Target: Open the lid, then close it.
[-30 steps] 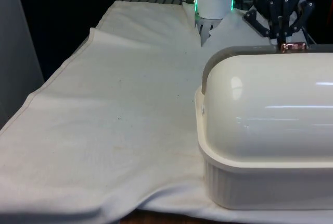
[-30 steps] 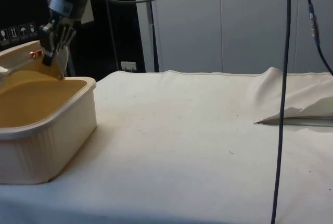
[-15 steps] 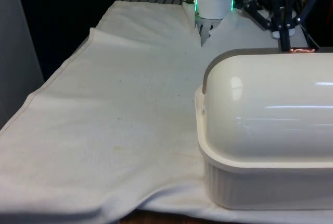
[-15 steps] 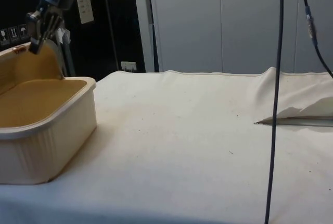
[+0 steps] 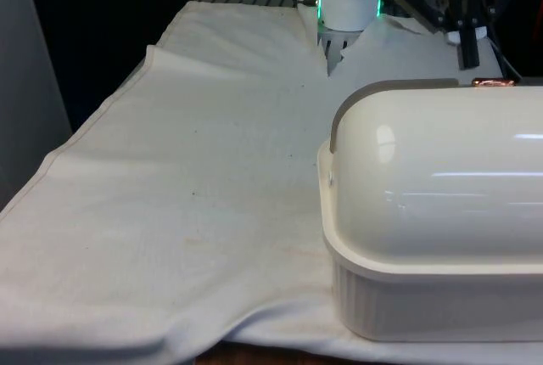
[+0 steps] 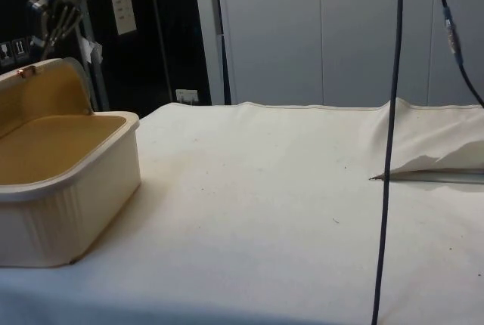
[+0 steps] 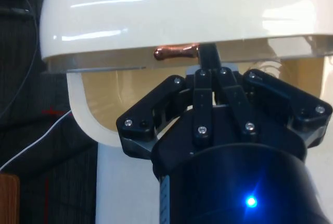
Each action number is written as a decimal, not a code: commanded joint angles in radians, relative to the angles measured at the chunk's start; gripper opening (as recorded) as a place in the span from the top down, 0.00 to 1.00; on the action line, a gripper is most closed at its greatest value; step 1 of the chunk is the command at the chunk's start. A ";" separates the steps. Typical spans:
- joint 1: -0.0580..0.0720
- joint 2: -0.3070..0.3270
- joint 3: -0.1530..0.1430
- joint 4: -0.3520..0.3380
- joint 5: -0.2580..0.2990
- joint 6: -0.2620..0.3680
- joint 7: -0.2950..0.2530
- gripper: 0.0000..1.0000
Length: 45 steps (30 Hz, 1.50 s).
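So my black two-finger gripper (image 5: 468, 55) is hanging up in the air right now, above and a bit behind the cream plastic bread box (image 5: 441, 297), which sits on the white cloth-covered table (image 5: 195, 212) at the front view's right. From the side camera the gripper (image 6: 51, 26) is up over the back of the box (image 6: 76, 212), clear of it, not touching anything as far as I can see.

The glossy cream roll-top lid (image 5: 441, 170) is rolled open. In the side view the box's tan inside (image 6: 45, 147) is wide open to the camera, and the curved lid (image 6: 45, 87) stands up at the far end of it. Its little copper-coloured handle (image 5: 495, 82) sits right at the top edge of the lid in the front view, just below my gripper and off to one side of it. In the side view the handle (image 6: 27, 72) is a small shiny bit on the lid's upper edge.

My fingers are pressed together with nothing between them. In the wrist shot the gripper (image 7: 209, 60) points at the lid's rim (image 7: 182, 15), and the copper handle (image 7: 176, 52) is just beside the fingertips. Whether a tip is actually grazing it, I can't tell from here.

The cloth has a rumpled fold (image 6: 423, 155) at its far end in the side view.
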 commanded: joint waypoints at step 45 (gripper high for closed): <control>0.031 0.054 0.015 0.094 0.000 -0.031 -0.001 1.00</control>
